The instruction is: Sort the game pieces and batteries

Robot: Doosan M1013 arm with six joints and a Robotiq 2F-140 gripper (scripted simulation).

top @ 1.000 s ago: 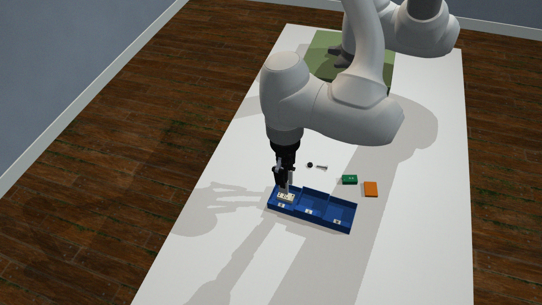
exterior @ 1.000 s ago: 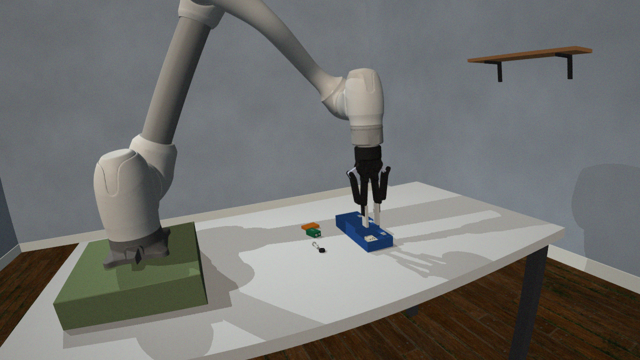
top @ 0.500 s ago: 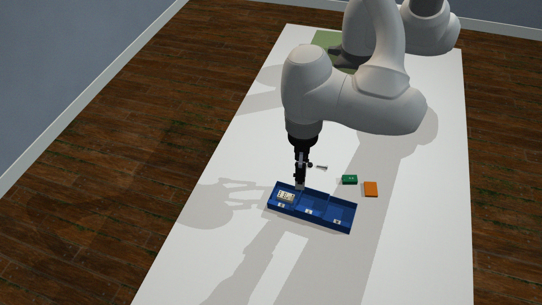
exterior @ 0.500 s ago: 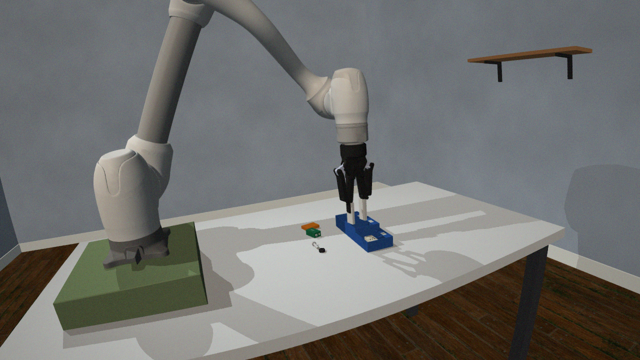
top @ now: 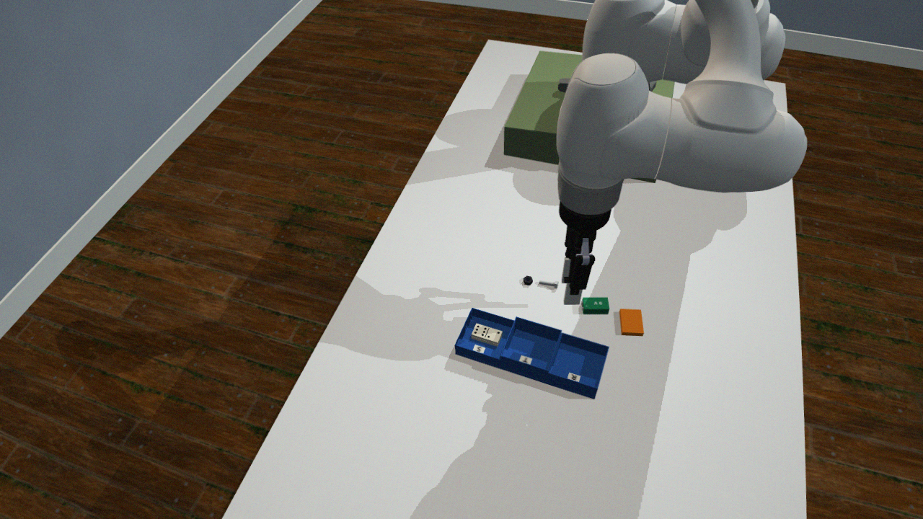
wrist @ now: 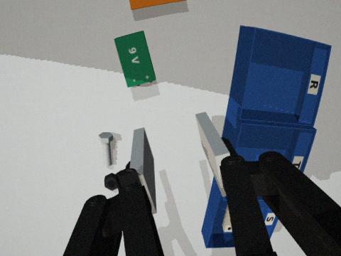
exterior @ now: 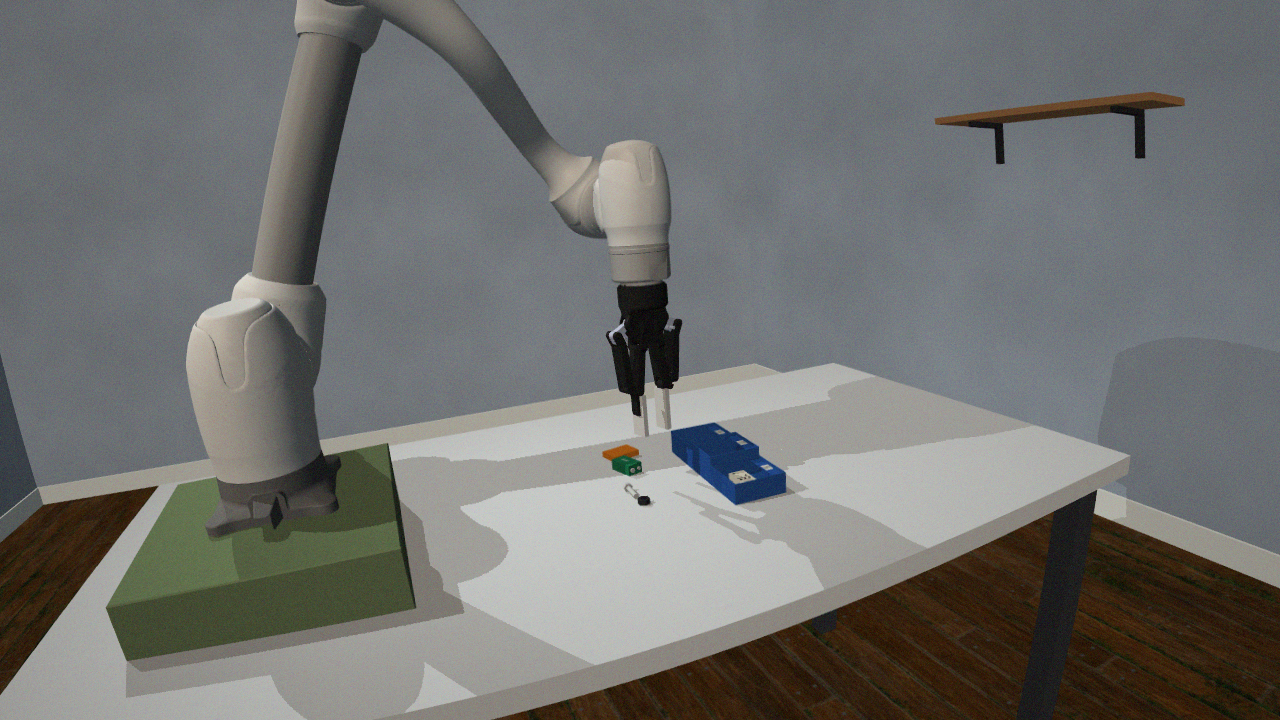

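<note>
A cream domino (top: 486, 334) (exterior: 742, 477) (wrist: 227, 220) lies flat in bin S (top: 464, 352) (exterior: 760, 490) (wrist: 209, 229), partly hidden by a finger in the wrist view. A green 9 V battery (top: 595, 305) (exterior: 627, 465) (wrist: 135, 58) lies on the table. Bin T (top: 532, 342) (wrist: 270, 139) is the empty middle bin. My gripper (top: 572, 295) (exterior: 652, 429) (wrist: 173, 137) is partly open with nothing between its fingers. It hangs above the table, near the battery and on the robot-base side of the bins.
An orange block (top: 631, 321) (exterior: 619, 452) (wrist: 156, 3) lies beyond the battery. A grey bolt (top: 547, 284) (wrist: 107, 153) and a black nut (top: 528, 280) (exterior: 643, 501) (wrist: 111, 181) lie close together. Bin R (top: 577, 361) (wrist: 275, 85) adjoins bin T and is empty. The arm stands on a green block (top: 535, 96) (exterior: 268, 591).
</note>
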